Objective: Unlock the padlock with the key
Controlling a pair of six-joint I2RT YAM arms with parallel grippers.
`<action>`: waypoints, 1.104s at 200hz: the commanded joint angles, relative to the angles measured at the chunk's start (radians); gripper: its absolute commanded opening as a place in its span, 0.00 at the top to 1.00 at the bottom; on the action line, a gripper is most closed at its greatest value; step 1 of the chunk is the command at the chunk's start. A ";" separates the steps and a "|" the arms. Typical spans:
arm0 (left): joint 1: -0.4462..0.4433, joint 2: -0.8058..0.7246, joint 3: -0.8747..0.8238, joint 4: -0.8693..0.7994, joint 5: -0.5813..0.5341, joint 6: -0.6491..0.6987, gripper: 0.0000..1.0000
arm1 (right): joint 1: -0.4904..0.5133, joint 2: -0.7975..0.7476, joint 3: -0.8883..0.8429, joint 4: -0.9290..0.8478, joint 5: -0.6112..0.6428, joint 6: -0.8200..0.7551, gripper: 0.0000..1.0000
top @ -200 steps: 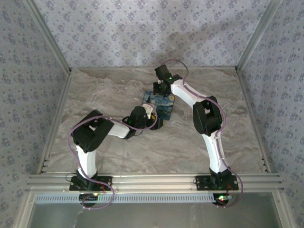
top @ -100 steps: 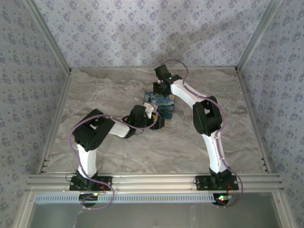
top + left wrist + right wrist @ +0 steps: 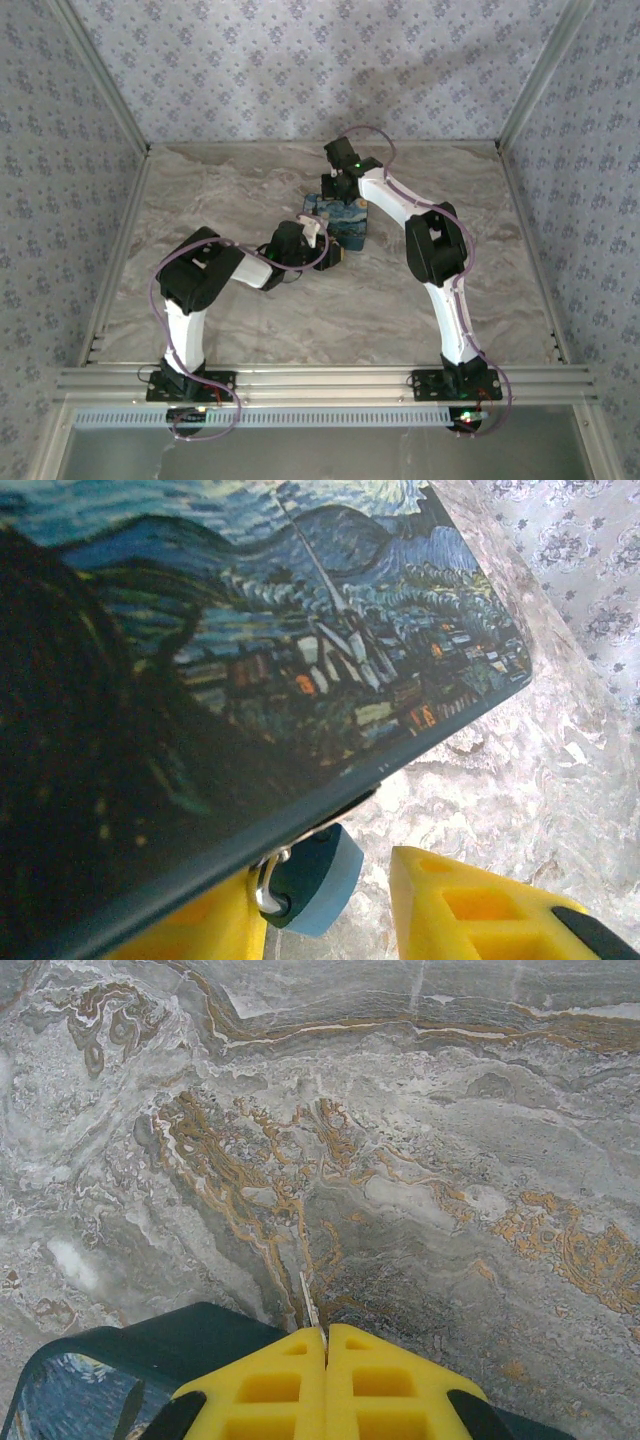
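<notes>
On my remote feed, the marble table [image 3: 230, 290] spreads beneath both arms. The box [image 3: 345, 225], a blue block printed with a swirling night sky, lies near the table's middle, a little toward the far side, between the two grippers.

The right gripper [image 3: 342, 190] hangs at the box's far edge. Its wrist camera shows the yellow fingers [image 3: 270, 1385] clenched flat against each other above the box's dark rim [image 3: 130, 1360]. A thin pale sliver pokes out at their tips, and I cannot tell what it is.

The left gripper [image 3: 328, 250] sits low at the near edge. From its wrist camera the painted face [image 3: 250, 630] looms overhead. The gripper [image 3: 330, 910] stands parted there, one finger tucked under the box's edge and the other [image 3: 470, 910] clear to the right.

Between them is the padlock [image 3: 312, 878], its blue-grey body on a metal shackle [image 3: 264, 892] just below the box. A gap shows beside that finger, so the padlock is not grasped.
</notes>
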 commanded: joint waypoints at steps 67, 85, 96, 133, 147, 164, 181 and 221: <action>0.018 0.063 0.028 0.154 0.048 -0.110 0.56 | 0.036 0.055 -0.050 -0.117 -0.028 0.004 1.00; 0.018 0.066 0.022 0.151 0.038 -0.110 0.59 | 0.037 0.054 -0.049 -0.120 -0.028 0.004 1.00; 0.020 0.068 0.022 0.147 0.039 -0.112 0.63 | 0.038 0.053 -0.049 -0.120 -0.029 0.002 1.00; 0.035 0.064 0.021 0.132 0.044 -0.126 0.72 | 0.037 0.051 -0.051 -0.122 -0.034 0.002 1.00; 0.042 0.058 0.016 0.114 0.047 -0.124 0.72 | 0.037 0.049 -0.051 -0.120 -0.034 0.003 1.00; 0.047 0.049 0.001 0.122 0.044 -0.123 0.67 | 0.036 0.050 -0.053 -0.117 -0.035 0.003 1.00; 0.047 0.045 -0.010 0.120 0.014 -0.123 0.53 | 0.034 0.049 -0.061 -0.112 -0.038 0.005 1.00; 0.027 0.058 -0.047 0.200 -0.059 -0.163 0.42 | 0.034 0.051 -0.063 -0.099 -0.038 0.014 1.00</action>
